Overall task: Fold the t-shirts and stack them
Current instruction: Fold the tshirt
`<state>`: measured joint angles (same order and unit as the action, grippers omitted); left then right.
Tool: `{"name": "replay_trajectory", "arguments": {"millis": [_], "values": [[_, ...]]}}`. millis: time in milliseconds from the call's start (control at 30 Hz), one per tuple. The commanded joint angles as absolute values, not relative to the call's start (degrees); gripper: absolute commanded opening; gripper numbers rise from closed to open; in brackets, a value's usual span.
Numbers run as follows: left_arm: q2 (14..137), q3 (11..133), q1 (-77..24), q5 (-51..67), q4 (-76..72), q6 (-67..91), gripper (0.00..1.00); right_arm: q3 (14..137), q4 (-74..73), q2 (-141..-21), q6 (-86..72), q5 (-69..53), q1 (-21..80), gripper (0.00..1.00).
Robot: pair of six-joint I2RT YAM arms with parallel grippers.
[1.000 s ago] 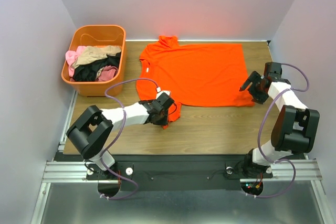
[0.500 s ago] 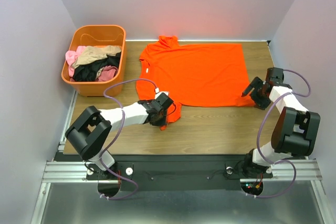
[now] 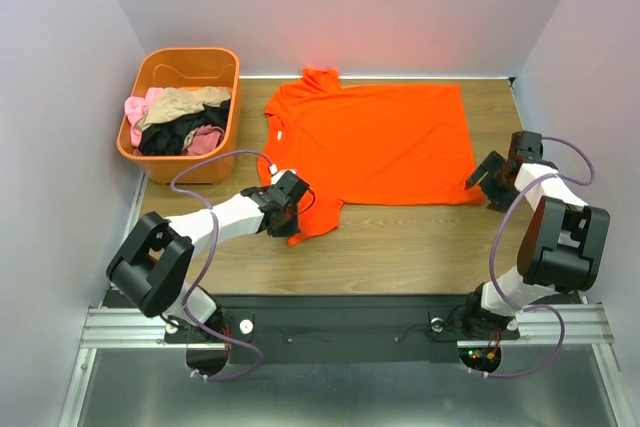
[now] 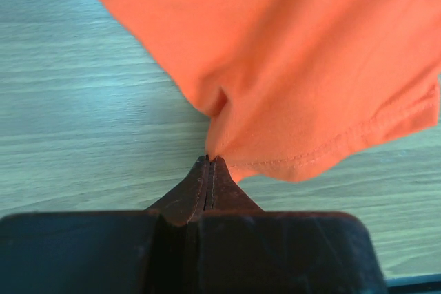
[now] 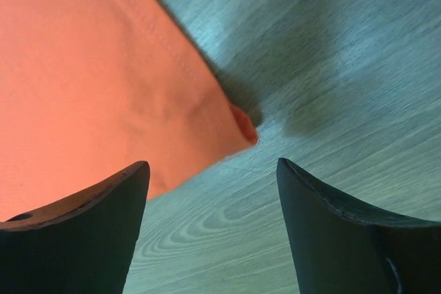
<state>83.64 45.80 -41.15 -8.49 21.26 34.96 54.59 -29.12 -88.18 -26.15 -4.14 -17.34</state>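
Observation:
A bright orange-red t-shirt (image 3: 375,142) lies spread flat on the wooden table (image 3: 400,247). My left gripper (image 3: 290,215) is shut on its near sleeve and holds the cloth at the shirt's near left; in the left wrist view the sleeve hem (image 4: 331,149) bunches right at my closed fingertips (image 4: 209,163). My right gripper (image 3: 481,180) is open and empty beside the shirt's near right corner. In the right wrist view that corner (image 5: 238,125) lies ahead of my gripper (image 5: 213,170), the fingers apart from it. Pink, tan and black shirts (image 3: 180,119) are piled in the tub.
A rigid orange plastic tub (image 3: 215,62) stands at the table's back left. Walls close in the table on the left, back and right. The arm bases sit on a metal rail (image 3: 350,325) at the near edge.
My left gripper has moved left with the sleeve in it, dragging that cloth along. My right gripper has shifted slightly right and nearer, now just off the shirt's near right corner.

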Motion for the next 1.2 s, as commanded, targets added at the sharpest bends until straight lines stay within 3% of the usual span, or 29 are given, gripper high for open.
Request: {"name": "replay_trajectory", "arguments": {"millis": [0, 367, 1000, 1167], "values": [[80.9, 44.3, -39.6, -9.4, 23.1, 35.4, 0.00, 56.4, -27.2, -89.4, -26.3, -1.6, -18.0, 0.78], [81.2, 44.5, -38.9, -8.3, 22.6, 35.3, 0.00, 53.0, -27.3, -89.1, -26.9, 2.1, -18.1, 0.58], [81.7, 44.9, -38.9, -8.1, 23.0, 34.5, 0.00, 52.6, -26.1, -92.0, -26.3, 4.9, -18.1, 0.47], [81.6, 44.4, -38.8, -7.6, 22.6, 34.3, 0.00, 54.9, -25.3, -94.5, -26.2, 4.5, -18.1, 0.38]]}}
